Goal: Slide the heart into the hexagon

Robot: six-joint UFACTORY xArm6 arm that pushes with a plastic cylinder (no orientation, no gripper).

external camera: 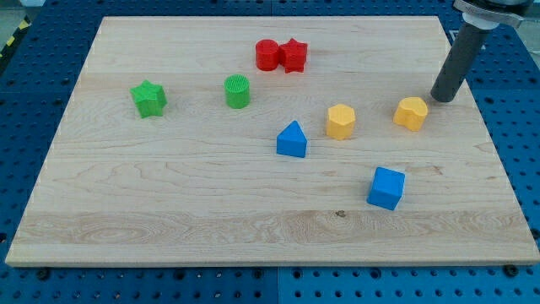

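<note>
Two yellow blocks lie right of the board's middle. The yellow heart (412, 112) is the one further to the view's right. The yellow hexagon (341, 121) lies to its left, with a gap of about one block's width between them. My tip (442, 99) rests on the board just to the right of the heart and slightly above it, close to it but apart from it.
A red cylinder (267, 54) and a red star (294, 56) touch near the view's top. A green star (149, 98) and a green cylinder (238, 91) lie at left. A blue triangle (292, 140) and a blue cube (386, 187) lie below the yellow blocks. The wooden board (169, 211) ends near my tip at right.
</note>
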